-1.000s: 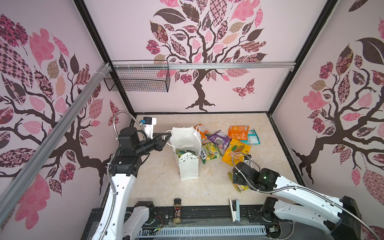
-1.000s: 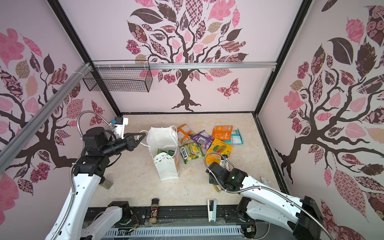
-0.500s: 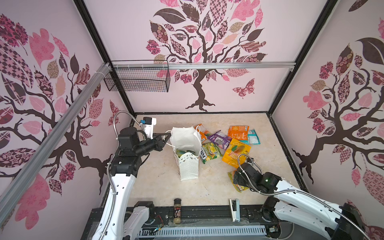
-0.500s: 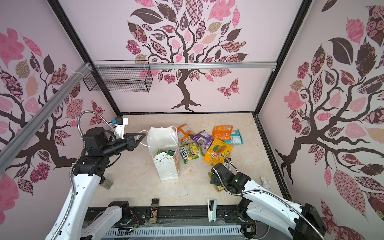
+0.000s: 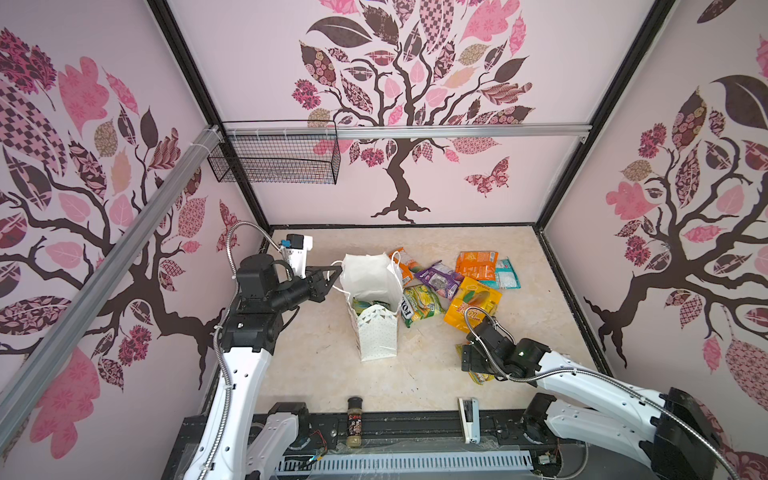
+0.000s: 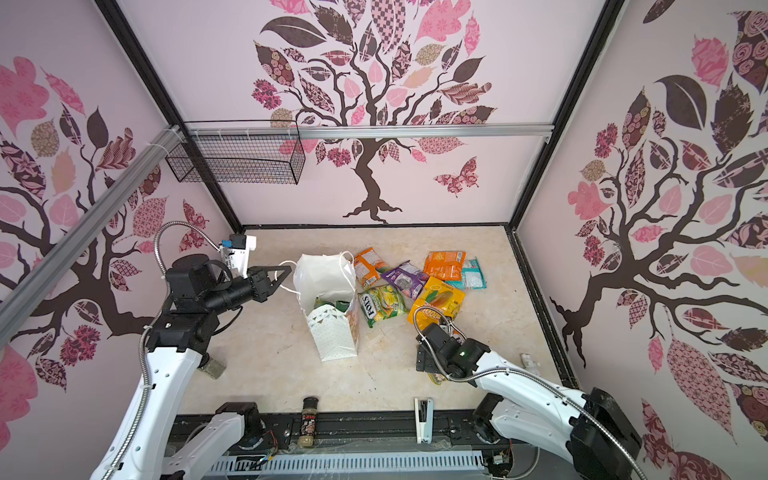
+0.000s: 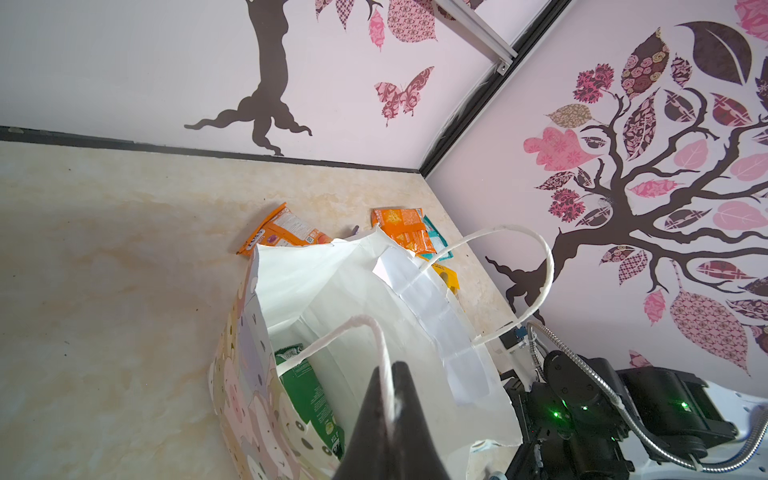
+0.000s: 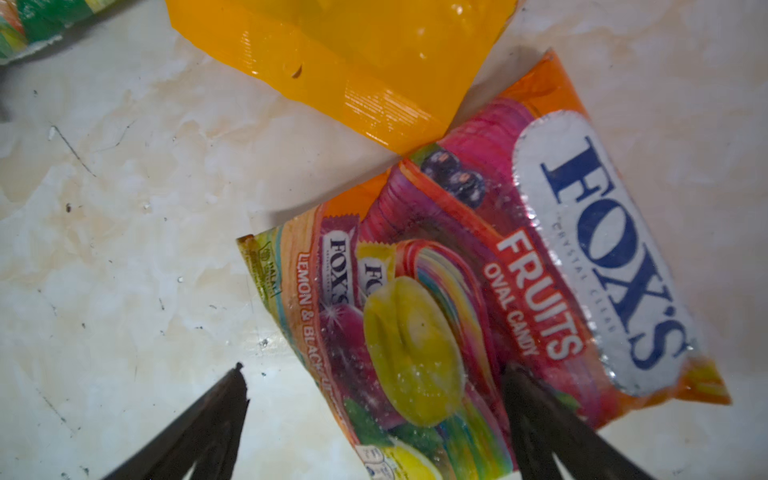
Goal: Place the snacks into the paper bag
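The white paper bag point(image 5: 376, 332) stands upright in the middle, and in the left wrist view a green packet point(image 7: 307, 386) lies inside it. My left gripper point(image 5: 332, 276) is shut on the bag's cord handle point(image 7: 365, 324) and holds the mouth open. More snacks lie to the bag's right: a green FOX'S packet point(image 5: 422, 305), a purple one point(image 5: 440, 278), an orange one point(image 5: 476, 264), a teal one point(image 5: 505, 274) and a yellow one point(image 5: 473, 303). My right gripper point(image 8: 374, 370) is open, pointing down over a FOX'S fruits packet point(image 8: 498, 270). One finger is beside the packet and the other is over it.
A dark-capped spice jar point(image 5: 354, 419) and a white stapler point(image 5: 468, 419) sit at the front edge. A wire basket point(image 5: 274, 158) hangs on the back wall, high on the left. Another orange packet point(image 5: 405, 259) lies against the bag's far right side.
My right wrist has shifted slightly above the fruits packet. The left gripper and the bag have not moved.
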